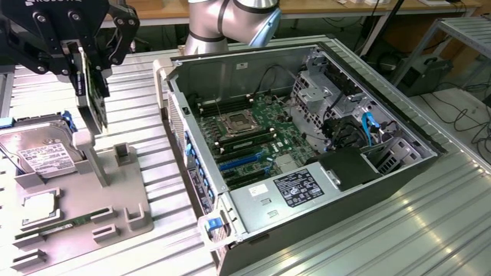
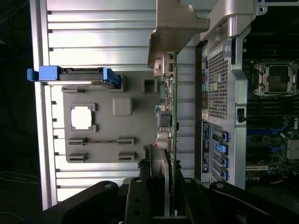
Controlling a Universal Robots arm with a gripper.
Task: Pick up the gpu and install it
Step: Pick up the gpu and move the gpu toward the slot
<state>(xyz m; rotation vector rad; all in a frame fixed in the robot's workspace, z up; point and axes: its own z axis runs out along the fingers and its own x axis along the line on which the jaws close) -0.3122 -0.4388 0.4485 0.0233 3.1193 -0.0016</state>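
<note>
Gpu hangs on edge at 10 o'clock in the exterior view, pinched in the claw of the gripper and lifted clear of the grey tray. Pickup looks done. Installing is left: the open computer case lies well apart toward 3 o'clock, its blue slots bare

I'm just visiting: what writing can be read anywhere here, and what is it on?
Only "DELL" reads clearly, on the board inside the computer case.
White label on the hard drive: too small.
Black sticker inside the computer case: too small.
Lettering atop the pincer: cut off by the picture's edge.
On the gpu in the pincer: small print, too blurred.
</note>
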